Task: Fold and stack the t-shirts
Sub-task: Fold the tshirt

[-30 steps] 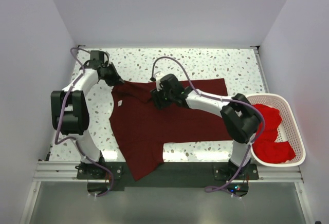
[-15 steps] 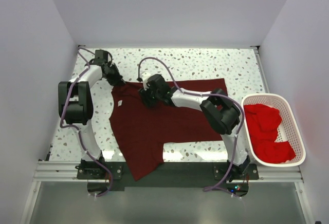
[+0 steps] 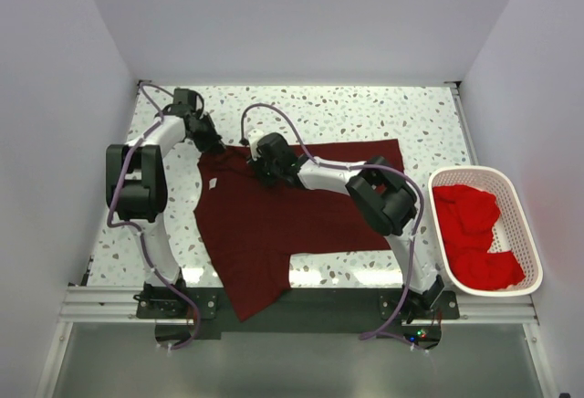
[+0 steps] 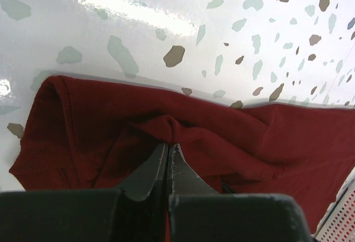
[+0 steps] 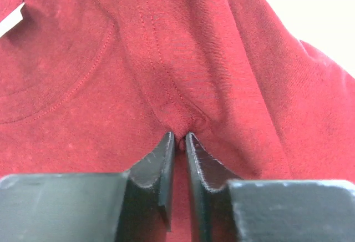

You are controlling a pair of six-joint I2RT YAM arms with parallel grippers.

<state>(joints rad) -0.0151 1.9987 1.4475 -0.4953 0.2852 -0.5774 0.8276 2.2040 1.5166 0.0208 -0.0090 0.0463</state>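
Note:
A dark maroon t-shirt lies spread on the speckled table, its small white neck label near the left side. My left gripper is shut on a pinch of the shirt's far left corner. My right gripper is shut on a small fold of cloth at the seam by the collar, a little right of the label. Brighter red t-shirts lie heaped in the basket at the right.
A white mesh basket stands at the table's right edge. The shirt's lower part hangs over the near edge onto the black rail between the arm bases. Speckled tabletop stretches behind the shirt.
My right arm has slid left across the shirt to the collar area and its jaws have closed on a fold of cloth. The left gripper has kept its grip and shifted slightly.

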